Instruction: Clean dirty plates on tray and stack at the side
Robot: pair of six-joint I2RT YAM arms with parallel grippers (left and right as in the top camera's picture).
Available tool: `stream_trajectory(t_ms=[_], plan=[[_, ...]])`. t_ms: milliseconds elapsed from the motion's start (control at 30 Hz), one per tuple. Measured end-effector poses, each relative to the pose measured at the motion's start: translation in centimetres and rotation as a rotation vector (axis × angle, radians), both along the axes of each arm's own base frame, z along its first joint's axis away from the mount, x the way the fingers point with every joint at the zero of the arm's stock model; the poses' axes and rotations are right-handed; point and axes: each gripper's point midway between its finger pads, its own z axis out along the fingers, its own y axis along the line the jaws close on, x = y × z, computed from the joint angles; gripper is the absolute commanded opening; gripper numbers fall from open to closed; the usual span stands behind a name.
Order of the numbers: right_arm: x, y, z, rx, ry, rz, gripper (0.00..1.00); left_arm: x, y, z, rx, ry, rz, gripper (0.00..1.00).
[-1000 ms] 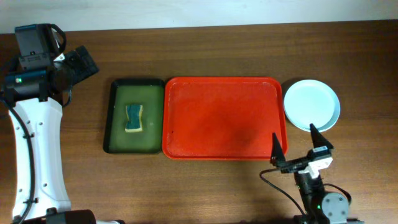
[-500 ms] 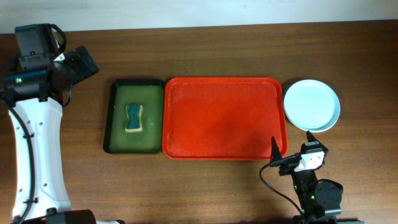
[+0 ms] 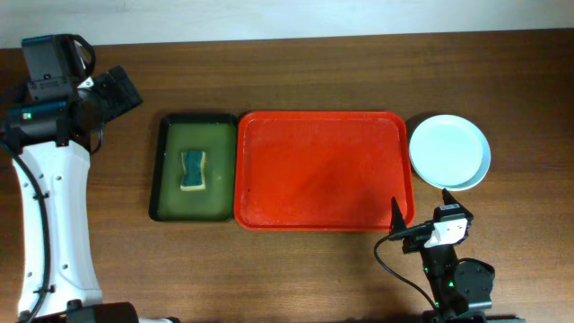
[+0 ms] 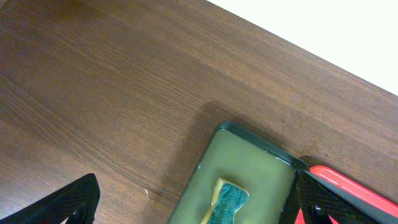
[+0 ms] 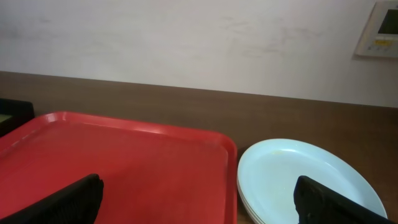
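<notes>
The red-orange tray [image 3: 323, 170] lies in the middle of the table with nothing on it; it also shows in the right wrist view [image 5: 118, 162]. The plates [image 3: 449, 151] are stacked on the table just right of the tray, pale blue on top, with paler rims under it; they also show in the right wrist view [image 5: 305, 177]. My right gripper [image 3: 421, 211] [image 5: 205, 202] is open and empty, low at the front, facing the tray's right front corner and the stack. My left gripper [image 3: 127, 90] [image 4: 199, 208] is open and empty, high at the far left.
A dark green tray [image 3: 193, 168] with a green-and-yellow sponge [image 3: 192, 170] sits against the red tray's left side; it also shows in the left wrist view [image 4: 249, 174]. A wall runs behind the table's far edge.
The right arm moved down between 1.0 s and 0.5 s ago, then stayed still. The left arm, tray and plates have not moved.
</notes>
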Motion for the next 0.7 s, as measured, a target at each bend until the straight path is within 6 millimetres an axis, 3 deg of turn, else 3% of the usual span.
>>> stream_trajectory(t_ms=[67, 133, 167, 200, 300, 367, 400, 433, 467, 500, 533, 600, 700], plan=[[0.0, 0.0, 0.0, 0.0, 0.0, 0.0, 0.99, 0.2, -1.0, 0.1, 0.0, -0.003, -0.025, 0.99], [0.0, 0.0, 0.0, -0.003, 0.0, 0.0, 0.99, 0.0, -4.7, 1.6, 0.005, -0.04, -0.11, 0.99], [0.0, 0.0, 0.0, -0.003, 0.0, 0.0, 0.99, -1.0, -7.3, 3.9, 0.004, -0.101, -0.176, 0.99], [0.0, 0.0, 0.0, -0.002, 0.0, 0.0, 0.99, -2.1, -7.7, 5.9, 0.006, -0.152, -0.186, 0.99], [0.0, 0.0, 0.0, -0.003, 0.0, -0.001, 0.99, -8.3, -7.5, 13.7, 0.026, -0.381, -0.183, 1.0], [0.0, -0.1, 0.0, -0.003, 0.0, -0.006, 0.99, -12.3, -7.5, 17.0, 0.036, -0.497, -0.181, 0.99], [0.0, -0.2, 0.0, -0.003, 0.0, -0.01, 0.99, -16.1, -7.4, 18.8, 0.044, -0.579, -0.178, 0.99], [0.0, -0.2, 0.0, -0.003, -0.001, -0.01, 0.99, -17.1, -7.4, 19.2, 0.047, -0.602, -0.176, 0.99], [0.0, -0.2, 0.0, -0.003, -0.001, -0.011, 0.99, -18.8, -7.3, 18.2, 0.048, -0.589, -0.173, 0.99], [0.0, -0.2, 0.0, -0.003, 0.0, -0.01, 0.99, -20.8, -7.3, 15.4, 0.044, -0.532, -0.173, 0.99], [0.0, -0.2, 0.0, -0.003, 0.0, -0.011, 0.99, -23.3, -7.2, 14.7, 0.048, -0.562, -0.171, 1.0], [0.0, -0.2, 0.1, -0.003, -0.002, -0.011, 0.99, -25.3, -7.2, 13.5, 0.051, -0.609, -0.17, 1.0], [0.0, -0.2, 0.0, -0.004, 0.0, -0.011, 0.99, -27.4, -7.2, 6.4, 0.045, -0.553, -0.169, 0.99]])
